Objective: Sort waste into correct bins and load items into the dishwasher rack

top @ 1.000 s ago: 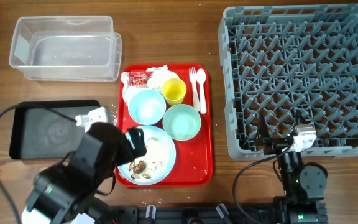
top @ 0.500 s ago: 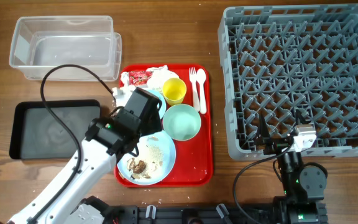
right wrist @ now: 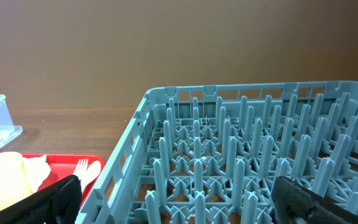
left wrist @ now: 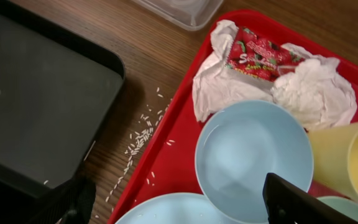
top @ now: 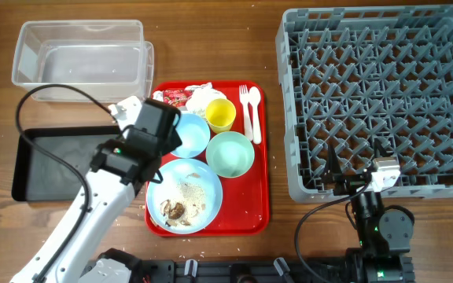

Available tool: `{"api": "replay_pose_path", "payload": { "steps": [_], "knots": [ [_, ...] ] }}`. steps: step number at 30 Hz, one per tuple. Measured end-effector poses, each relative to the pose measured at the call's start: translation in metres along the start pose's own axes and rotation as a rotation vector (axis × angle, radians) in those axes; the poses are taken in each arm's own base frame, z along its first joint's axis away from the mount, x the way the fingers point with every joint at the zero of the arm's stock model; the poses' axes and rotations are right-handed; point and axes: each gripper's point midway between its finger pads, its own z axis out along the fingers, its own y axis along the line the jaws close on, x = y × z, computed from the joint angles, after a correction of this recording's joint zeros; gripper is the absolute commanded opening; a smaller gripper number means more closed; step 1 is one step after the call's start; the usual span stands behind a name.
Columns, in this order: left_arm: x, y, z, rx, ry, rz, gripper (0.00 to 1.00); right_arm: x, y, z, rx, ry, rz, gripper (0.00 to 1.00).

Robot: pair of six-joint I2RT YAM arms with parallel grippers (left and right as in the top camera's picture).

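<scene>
Left pincer (left wrist: 178, 186) wide open, empty.
I see the small light blue bowl (left wrist: 253, 155) lying just below it, between its fingers (left wrist: 294, 202).

1. A robotics lab bench: a left arm (top: 93, 212) and a right arm (top: 380, 228) stand at the near edge of a wooden table (top: 211, 47).
2. It is dressed as a canteen dish-return, with a grey dishwasher rack (top: 283, 118) and a red serving tray (top: 250, 200) carrying a crumb-strewn plate (top: 213, 182).
3. A plain brown wall (right wrist: 166, 43) stands behind.
</scene>
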Motion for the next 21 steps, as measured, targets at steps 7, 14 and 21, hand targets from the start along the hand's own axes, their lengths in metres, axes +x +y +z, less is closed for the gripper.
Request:
{"api": "replay_pose_path", "payload": {
  "steps": [7,14,21],
  "knots": [
    [-0.006,-0.006,0.003,0.054,0.016,-0.057,0.88,0.000,0.000,0.000,0.000,0.000,0.000,1.00],
    [0.009,-0.015,0.029,0.035,0.092,-0.038,0.89,0.000,0.000,0.000,0.000,0.000,0.000,1.00],
    [0.016,-0.019,0.039,0.032,0.126,-0.032,0.89,0.000,0.000,0.000,0.000,0.000,0.000,1.00]
  ]
}}
